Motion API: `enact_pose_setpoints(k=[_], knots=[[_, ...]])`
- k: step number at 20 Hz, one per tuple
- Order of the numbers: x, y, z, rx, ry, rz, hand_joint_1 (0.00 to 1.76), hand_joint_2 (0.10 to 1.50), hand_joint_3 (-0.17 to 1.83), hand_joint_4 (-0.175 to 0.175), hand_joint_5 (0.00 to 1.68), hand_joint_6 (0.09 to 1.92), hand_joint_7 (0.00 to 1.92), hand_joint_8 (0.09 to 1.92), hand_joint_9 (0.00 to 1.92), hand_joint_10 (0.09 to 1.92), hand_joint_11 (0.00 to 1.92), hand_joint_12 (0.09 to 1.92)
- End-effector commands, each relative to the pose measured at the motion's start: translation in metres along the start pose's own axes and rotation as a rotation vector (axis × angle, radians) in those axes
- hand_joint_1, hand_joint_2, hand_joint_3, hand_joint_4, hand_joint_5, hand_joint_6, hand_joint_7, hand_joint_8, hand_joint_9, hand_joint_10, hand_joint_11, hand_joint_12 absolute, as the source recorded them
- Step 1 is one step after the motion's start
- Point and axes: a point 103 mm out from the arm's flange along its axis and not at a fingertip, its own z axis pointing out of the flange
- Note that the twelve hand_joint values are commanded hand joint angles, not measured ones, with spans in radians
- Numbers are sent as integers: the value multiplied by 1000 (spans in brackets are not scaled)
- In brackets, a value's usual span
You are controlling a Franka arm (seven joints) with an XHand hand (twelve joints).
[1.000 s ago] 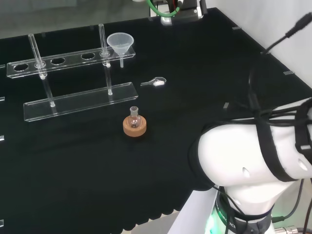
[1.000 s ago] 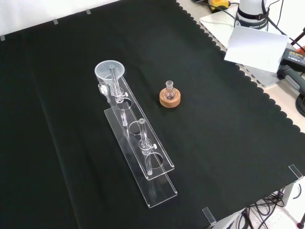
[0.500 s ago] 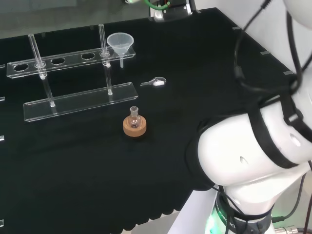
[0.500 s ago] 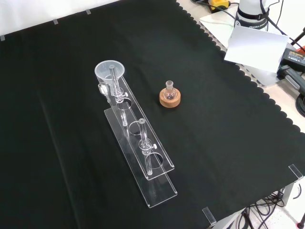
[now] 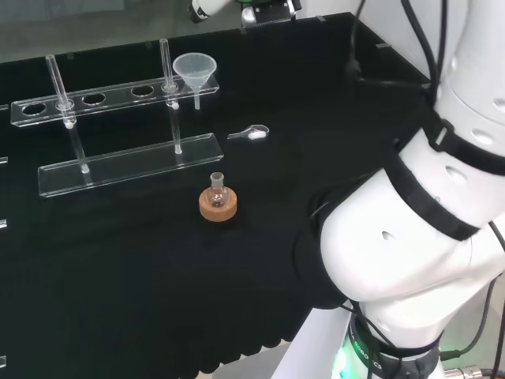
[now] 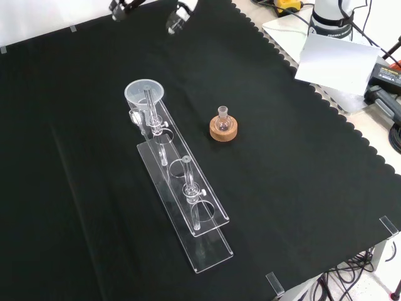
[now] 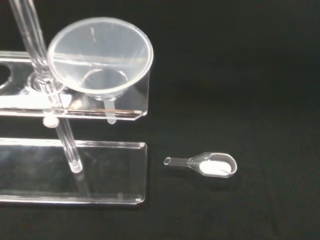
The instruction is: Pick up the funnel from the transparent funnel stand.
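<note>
**Funnel seated in the stand, hand at the far edge**

Nearest you in the head view stand the arm's own white links (image 5: 410,237), at the right of that view. Beyond them on the black cloth (image 5: 118,276) you will find a small round flask (image 5: 216,189) upright on a cork ring (image 5: 217,207); the flask's contents cannot be made out. Past it lies the transparent funnel stand (image 5: 126,162), its base plate flat on the cloth and its upper rail, pierced with round holes, carried on two clear posts. Just to the right of the base plate, apart from it, a small clear scoop (image 5: 251,133) lies on the cloth with something white in its bowl.

The funnel (image 5: 194,73) sits upright in the last hole at the right end of the upper rail, cone above the rail and stem hanging below it. In the wrist view you see the funnel (image 7: 100,57) from above, its stem pointing down past the rail.

Farthest off, at the top of the head view, a white part of the hand (image 5: 207,8) shows at the cloth's far edge, well apart from the funnel. In the front view, pale tips of the hand (image 6: 178,15) show at the top; whether they are spread or curled you cannot tell.
</note>
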Motion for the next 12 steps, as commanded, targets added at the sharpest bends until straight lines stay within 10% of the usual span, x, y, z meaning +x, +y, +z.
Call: enact_pose_setpoints(k=[1,3,12], knots=[[-1,53,28,120,-27,-85,398,852,244,14,76,87,0,396,113,699,46,1406],[5,61,34,159,-58,-27,428,813,232,15,54,87,0,347,99,709,45,1416],[25,81,52,227,-62,-94,510,715,193,49,0,87,0,87,0,582,110,1503]])
